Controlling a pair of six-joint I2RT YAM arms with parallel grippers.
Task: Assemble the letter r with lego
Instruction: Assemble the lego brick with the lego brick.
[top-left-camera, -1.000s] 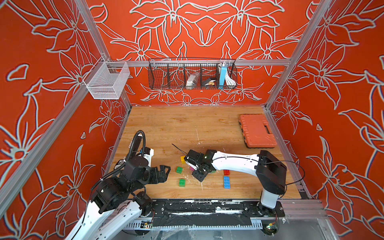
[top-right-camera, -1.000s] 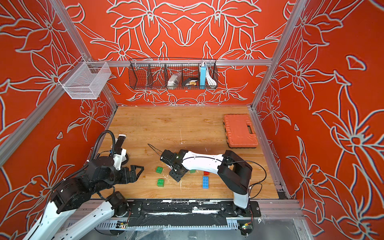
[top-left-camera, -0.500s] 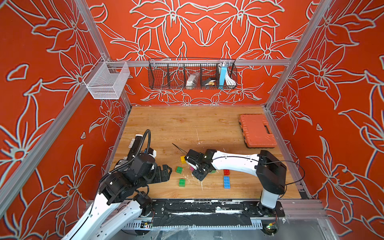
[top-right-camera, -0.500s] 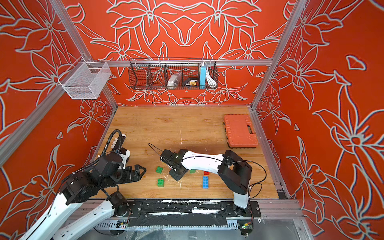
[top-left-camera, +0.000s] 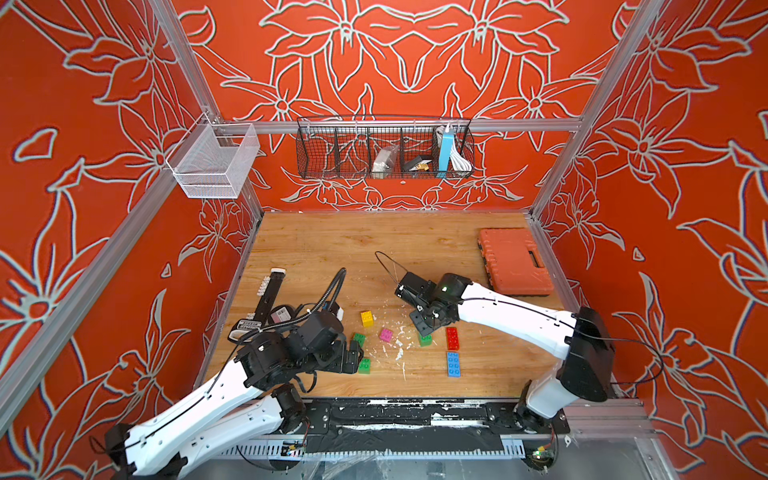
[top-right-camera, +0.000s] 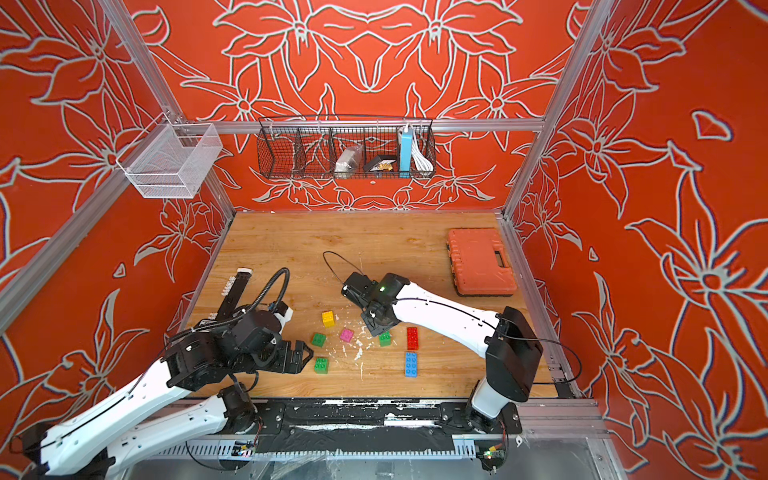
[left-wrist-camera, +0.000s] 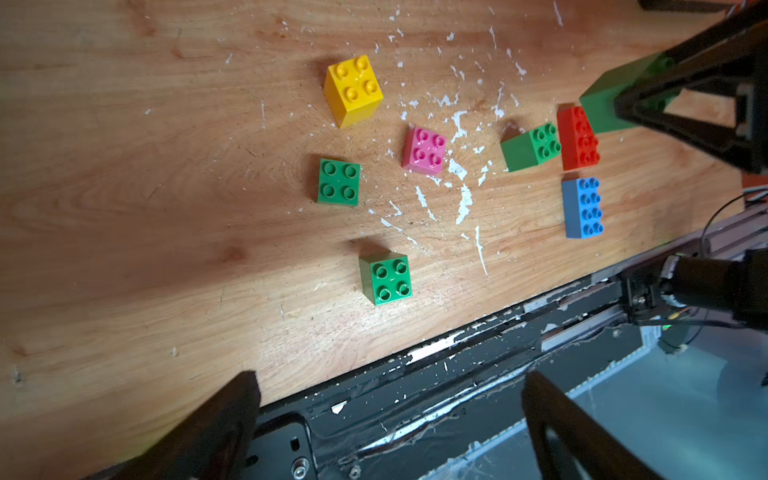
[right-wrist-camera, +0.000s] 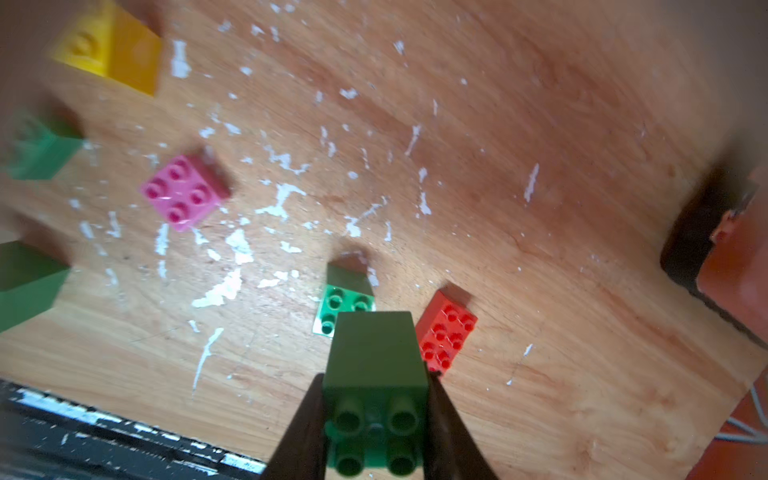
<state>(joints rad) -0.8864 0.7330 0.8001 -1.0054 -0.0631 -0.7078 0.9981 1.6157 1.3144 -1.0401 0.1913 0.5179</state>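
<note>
Between the two dark fingers of the right claw (right-wrist-camera: 374, 376) sits a green brick (right-wrist-camera: 374, 353), pinched tight on both sides. Its bumps face the wrist camera. Close by it on the table (top-left-camera: 332, 249) are a second green brick (right-wrist-camera: 340, 307) and the red brick (right-wrist-camera: 446, 336). The blue brick (top-left-camera: 453, 364) lies just past the red one, nearer the front edge. The pink brick (top-left-camera: 385, 334), the yellow brick (top-left-camera: 367, 318), a third green brick (top-left-camera: 359, 338) and a fourth green brick (top-left-camera: 364, 365) lie loose, nearer the left arm. The left claw (left-wrist-camera: 392, 374) is spread wide with nothing in it, close to the fourth green brick.

The table is brown wood with lots of little white flecks (left-wrist-camera: 463, 199) on it. An orange case (top-left-camera: 515, 262) sits at its far right corner. Orange-red walls (top-left-camera: 415, 62) with white flower lines stand all around. A black wire basket (top-left-camera: 384, 149) hangs on the back wall, and a white basket (top-left-camera: 212, 166) hangs on the left one.
</note>
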